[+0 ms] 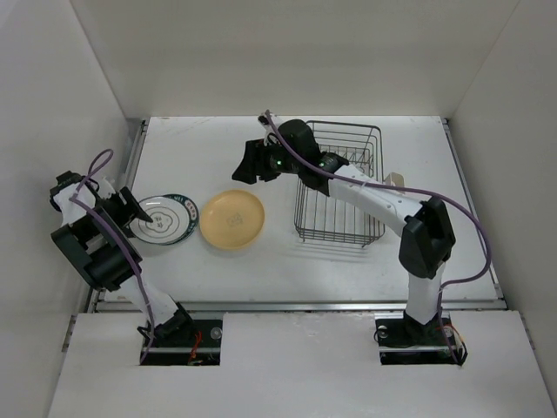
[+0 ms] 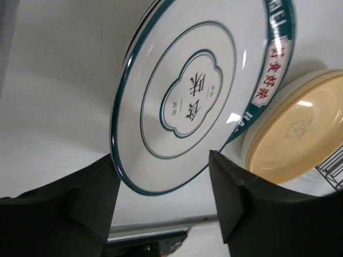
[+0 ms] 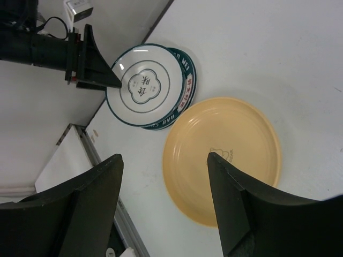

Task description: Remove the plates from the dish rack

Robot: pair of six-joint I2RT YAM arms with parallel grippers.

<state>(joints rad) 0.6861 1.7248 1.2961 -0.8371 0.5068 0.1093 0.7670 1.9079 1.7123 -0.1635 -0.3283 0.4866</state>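
Well — Chinese lettering [image 2: 194, 96] on ringed plate [image 2: 155, 134].

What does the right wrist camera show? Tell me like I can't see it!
A yellow plate lies flat on the white table, below the open, empty right claw. Beside it, a white plate with green rings sits on a plate with a lettered rim, with the left claw at its edge.

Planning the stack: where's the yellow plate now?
Top view: yellow plate flat on the table, left of centre, between the white plates and the dish rack.
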